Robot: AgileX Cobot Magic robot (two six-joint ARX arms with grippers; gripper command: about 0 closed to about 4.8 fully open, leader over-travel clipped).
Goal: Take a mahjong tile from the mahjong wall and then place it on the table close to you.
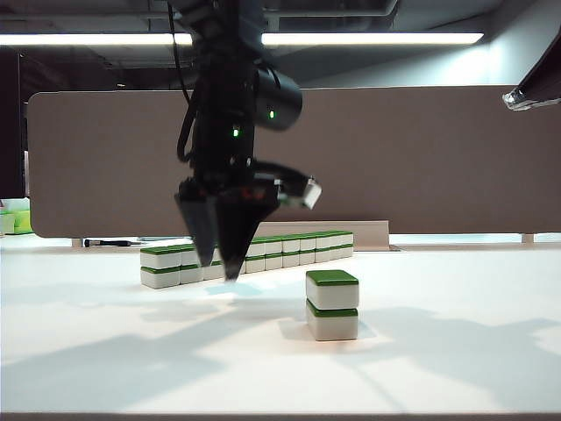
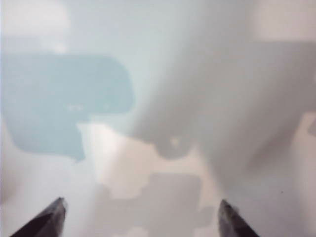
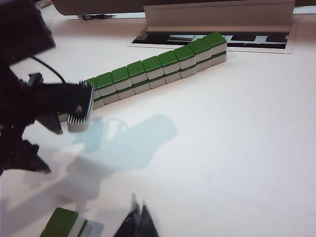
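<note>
Overhead, left gripper [image 1: 219,254] gapes — right gripper [image 3: 138,217] closed — one two-tile stack [image 1: 332,304].

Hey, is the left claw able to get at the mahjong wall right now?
Probably yes. The left claw hangs open and empty just in front of the mahjong wall, nothing between them; the two stacked tiles sit off to the side.

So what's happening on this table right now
A two-armed robot is working with mahjong tiles. Its left pincer hangs open and empty, fingertips down, close in front of the mahjong wall, a long two-high row of green-backed tiles. A separate short stack of tiles stands nearer on the white table. The right pincer sits shut and apart from the wall, holding nothing. No tile is gripped at this moment.
</note>
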